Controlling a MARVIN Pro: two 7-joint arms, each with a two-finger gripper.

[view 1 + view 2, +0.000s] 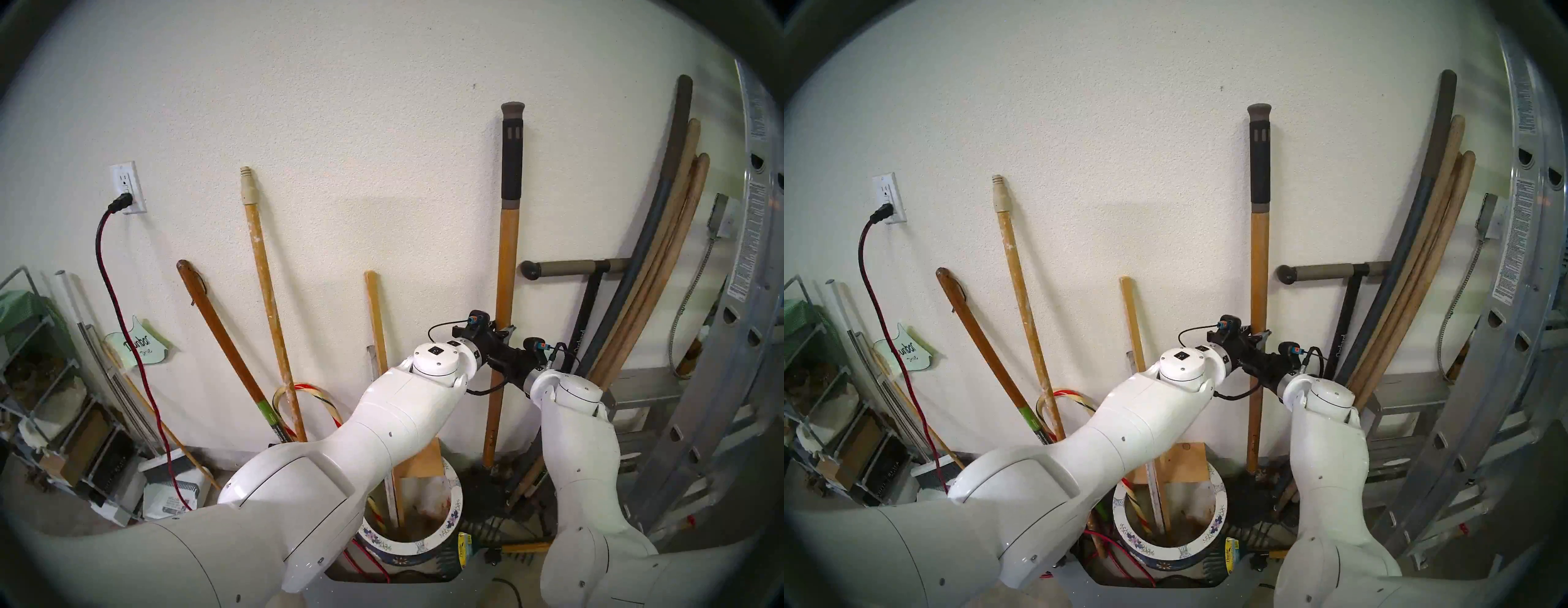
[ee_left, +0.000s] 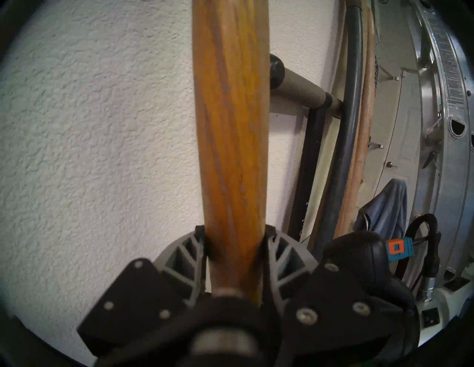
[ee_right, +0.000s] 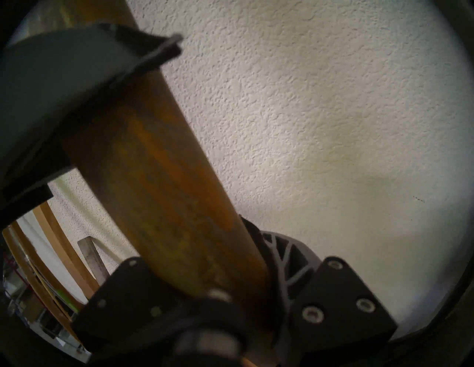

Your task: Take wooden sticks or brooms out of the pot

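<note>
The thick orange-brown wooden shaft with a black rubber sleeve at its top stands upright against the wall. Its lower end meets a dark blade on the floor just right of the pot, outside the rim. My left gripper is shut on its middle, seen close in the left wrist view. My right gripper is shut on it just below. The thin pale-wood stick stands in the blue pot with the white flowered rim, leaning on the wall.
A paint-spattered pole, a dark brown pole with a green band and a striped cane lean left of my arms. A T-handled tool, several long handles and a metal ladder crowd the right. A red-black cord hangs left.
</note>
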